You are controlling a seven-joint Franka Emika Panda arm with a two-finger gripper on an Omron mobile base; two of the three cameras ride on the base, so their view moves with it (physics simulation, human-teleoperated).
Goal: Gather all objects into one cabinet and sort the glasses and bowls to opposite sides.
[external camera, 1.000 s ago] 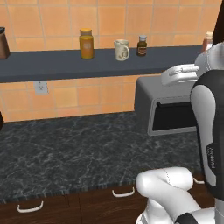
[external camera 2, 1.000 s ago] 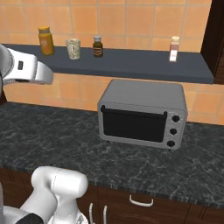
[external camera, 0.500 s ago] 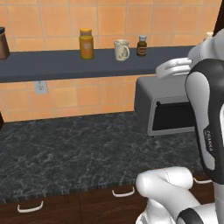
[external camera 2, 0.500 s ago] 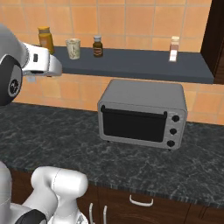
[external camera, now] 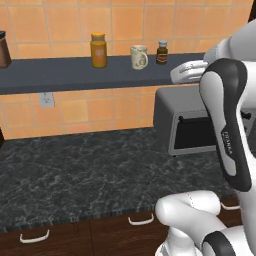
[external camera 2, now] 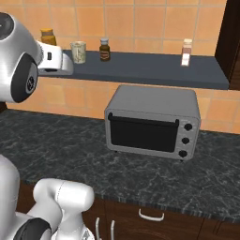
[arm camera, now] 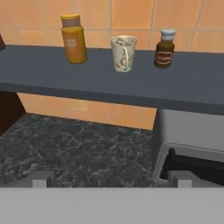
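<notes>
A cream glass [arm camera: 123, 53] with a faint brownish pattern stands upright on the thin grey wall shelf [arm camera: 87, 83], between an amber jar and a brown bottle. The same glass [external camera: 138, 56] [external camera 2: 78, 51] appears in both base views. My gripper [arm camera: 110, 178] is open, its tips far apart with nothing between them. It sits in front of the shelf, aimed at the glass from some distance. My white hand [external camera: 189, 71] [external camera 2: 55, 59] hovers at shelf height just before the shelf's front edge. The bowls are out of view. A dark-brown wood panel [external camera 2: 232, 37] at the right edge may be the cabinet.
On the shelf also stand an amber spice jar [arm camera: 73, 38], a brown bottle [arm camera: 164, 49], a dark jar [external camera: 4, 49] at the far left and a pale shaker [external camera 2: 187, 52] on the right. A grey toaster oven [external camera 2: 152, 123] sits on the black marbled counter [external camera: 75, 175] under the shelf.
My hand has risen and moved forward toward the shelf's front edge, and the upper arm has swung with it. The jaws stay wide apart. Nothing on the shelf has moved.
</notes>
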